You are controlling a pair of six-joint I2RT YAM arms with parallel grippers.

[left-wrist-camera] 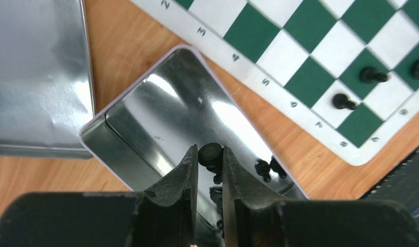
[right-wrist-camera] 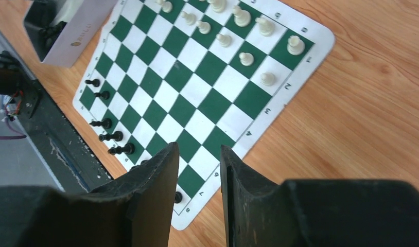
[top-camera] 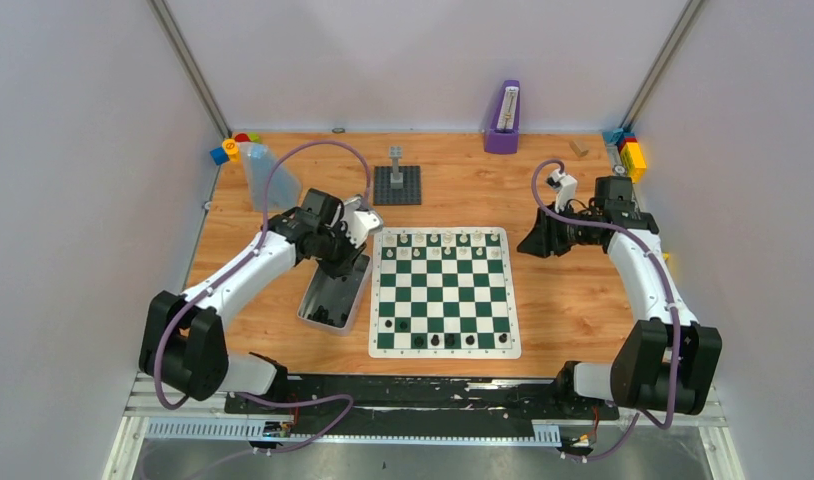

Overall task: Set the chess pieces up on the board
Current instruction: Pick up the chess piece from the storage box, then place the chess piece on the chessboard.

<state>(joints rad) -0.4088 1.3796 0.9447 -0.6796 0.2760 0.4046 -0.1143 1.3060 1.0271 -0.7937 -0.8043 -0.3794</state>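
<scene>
And there it was: the left claw (left-wrist-camera: pixel 210 154) was up above the tin (left-wrist-camera: pixel 161 103), jaws narrow, pinching the round head of a black piece (left-wrist-camera: pixel 210 153) right at the very tips. That was a thin hold. The grip was high on a small, smooth knob, so on the carry the piece could well have twisted or popped free and dropped back among the loose black pieces (left-wrist-camera: pixel 269 167) lying just right of the tips.

The tin's shiny wall stood below, on the claw's left. A careless dip might have clipped the rim and nudged the tin towards the board (left-wrist-camera: pixel 300 31), which lay ahead and to the right of the claw.

On the board, black pieces (left-wrist-camera: pixel 372 75) already stood on the squares nearest the claw. A low carry across them risked toppling one.

A flat silver panel (left-wrist-camera: pixel 37 77), probably the lid, lay on the desk (left-wrist-camera: pixel 125 46) off to the claw's left.

The right claw (right-wrist-camera: pixel 198 149) hung with jaws apart and nothing between them. The board's corner sat directly beneath, and the white pieces (right-wrist-camera: pixel 243 36) were lined up well ahead of it.
</scene>
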